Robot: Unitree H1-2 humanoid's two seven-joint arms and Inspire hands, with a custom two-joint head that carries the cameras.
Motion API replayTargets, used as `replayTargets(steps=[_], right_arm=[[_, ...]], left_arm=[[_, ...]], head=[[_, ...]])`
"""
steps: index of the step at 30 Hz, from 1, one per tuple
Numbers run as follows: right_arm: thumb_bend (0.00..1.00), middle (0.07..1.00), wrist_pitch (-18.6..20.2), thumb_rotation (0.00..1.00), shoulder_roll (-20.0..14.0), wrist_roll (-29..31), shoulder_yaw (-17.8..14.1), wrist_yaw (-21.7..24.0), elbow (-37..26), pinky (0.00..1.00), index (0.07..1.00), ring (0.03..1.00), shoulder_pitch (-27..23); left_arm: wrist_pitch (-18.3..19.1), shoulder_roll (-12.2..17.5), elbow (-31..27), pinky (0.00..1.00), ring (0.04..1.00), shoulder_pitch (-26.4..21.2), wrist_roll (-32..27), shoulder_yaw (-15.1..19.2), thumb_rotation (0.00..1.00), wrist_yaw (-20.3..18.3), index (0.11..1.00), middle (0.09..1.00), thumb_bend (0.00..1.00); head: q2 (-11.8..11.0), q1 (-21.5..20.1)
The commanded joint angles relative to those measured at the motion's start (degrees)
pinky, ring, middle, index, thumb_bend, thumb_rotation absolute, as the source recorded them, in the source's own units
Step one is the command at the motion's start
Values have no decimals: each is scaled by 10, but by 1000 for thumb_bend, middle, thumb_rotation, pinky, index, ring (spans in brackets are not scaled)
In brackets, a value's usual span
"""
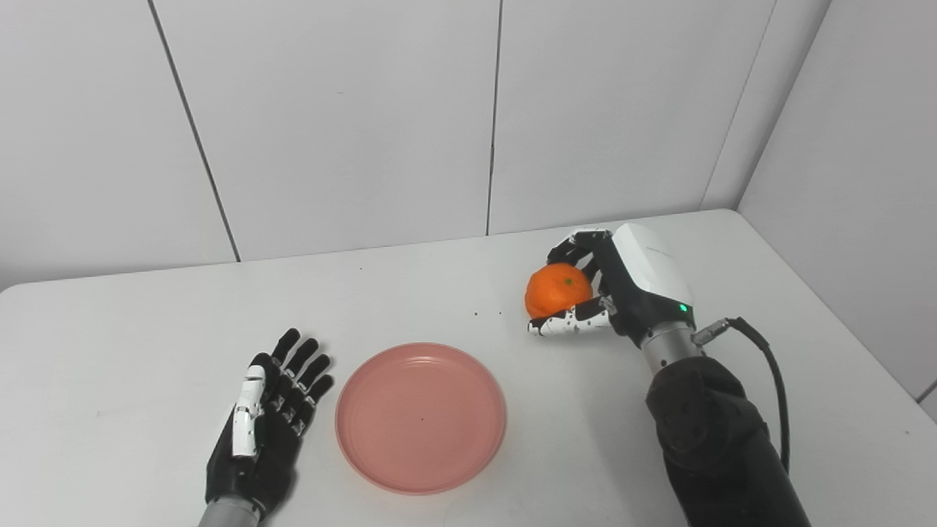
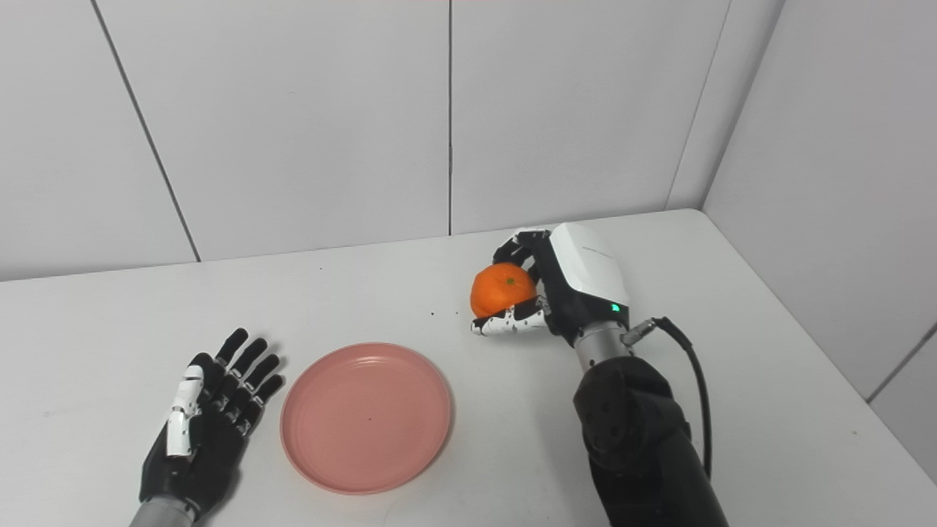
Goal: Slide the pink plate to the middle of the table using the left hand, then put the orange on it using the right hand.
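Right hand (image 1: 607, 289) grips round dimpled orange (image 1: 558, 290); left hand (image 1: 267, 413) lies splayed, empty, beside smooth pink plate (image 1: 421, 417).

The orange (image 1: 558, 290), right of frame centre, is a bright, even orange with a tiny green stem spot on top. The pink plate (image 1: 421, 417), low in the middle, is a flat salmon pink with faint concentric rings and one dark speck near its middle. The left hand (image 1: 265, 421), at lower left, is black with a white strip along one side. The right hand (image 1: 618, 285) has a white back shell, black fingers (image 1: 571, 250), a white thumb dotted with black, and a small green light. Below it come a silver wrist, a black sleeve and a black cable (image 1: 768, 373). The bench (image 1: 146, 329) is plain white with a few dark crumbs near its centre. The wall panels (image 1: 344, 124) across the upper frame are pale grey with dark seams.
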Motion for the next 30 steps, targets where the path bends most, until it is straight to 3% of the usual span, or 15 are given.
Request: replayTargets(steps=[1,15,30], right_arm=[[520,470,-24,139,3,0,3,-21,-20,314,485,401,-26],[520,479,-31,139,64,-20,94,-12,1,317,486,398,-48],[520,462,-57,140,93,-6,148,-17,43,278,487,365,-36]], left_arm=[[14,-4,3,941,930,10,5,-3,1000,5,932,946,369],[19,-22,-3,936,924,7,17,-7,1000,20,928,940,364],[12,-37,-8,923,925,8,39,-21,1000,35,927,935,373]], head=[[0,5],[9,52],[16,105]])
